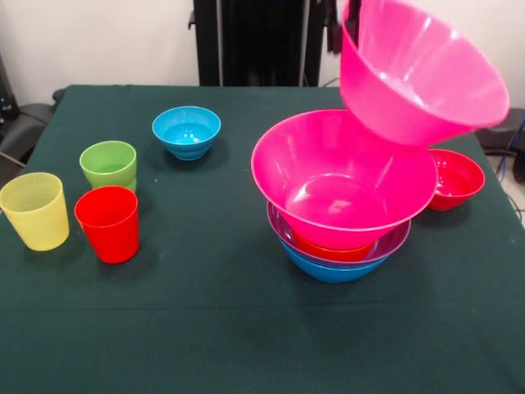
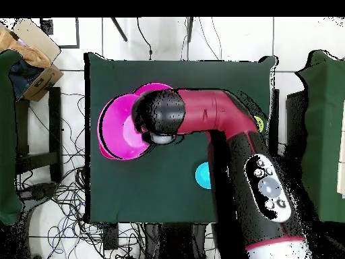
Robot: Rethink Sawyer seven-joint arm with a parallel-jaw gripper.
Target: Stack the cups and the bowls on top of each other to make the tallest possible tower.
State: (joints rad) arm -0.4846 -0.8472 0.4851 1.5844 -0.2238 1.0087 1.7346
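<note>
The tower (image 1: 340, 234) sits right of centre on the dark green tablecloth (image 1: 246, 328): blue bowl lowest, then purple, orange, a big pink bowl (image 1: 344, 176) uppermost. A second pink bowl (image 1: 422, 70) hangs tilted above it; the gripper grasps it. Three cups (image 1: 107, 222) cluster at left. Cables (image 2: 57, 202) tangle over the white tiled floor.

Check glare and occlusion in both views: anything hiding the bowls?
Front view: soft even light, white glare spots inside the stacked pink bowl; the raised pink bowl is tilted. Overhead view: the arm covers much of the stack and most of the cyan bowl.
</note>
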